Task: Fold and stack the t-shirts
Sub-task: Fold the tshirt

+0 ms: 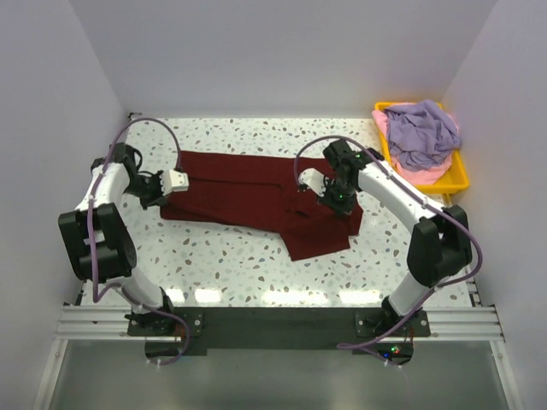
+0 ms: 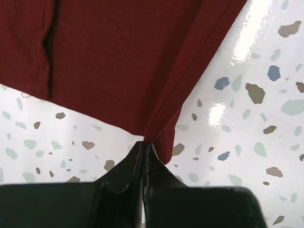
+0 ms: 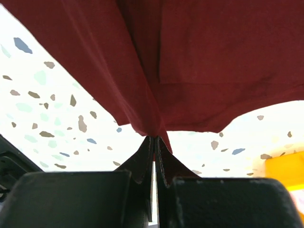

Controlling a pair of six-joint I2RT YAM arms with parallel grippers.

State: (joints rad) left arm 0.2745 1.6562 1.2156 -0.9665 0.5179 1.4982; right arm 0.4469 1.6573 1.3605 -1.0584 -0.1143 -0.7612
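The dark maroon t-shirt (image 1: 256, 201) lies spread across the middle of the table, partly folded. My left gripper (image 1: 164, 190) is shut on its left edge; the left wrist view shows the cloth (image 2: 118, 61) pinched at the fingertips (image 2: 156, 164). My right gripper (image 1: 335, 198) is shut on a fold of the same shirt near its right side; the right wrist view shows the cloth (image 3: 199, 57) bunched at the fingertips (image 3: 164, 152) and lifted off the table. The lavender t-shirt (image 1: 423, 132) lies crumpled on the pale pink one (image 1: 427, 175) in the tray.
The yellow tray (image 1: 461, 175) stands at the back right corner against the right wall. White walls close the table on the left, back and right. The speckled table (image 1: 222, 265) shows in front of the shirt.
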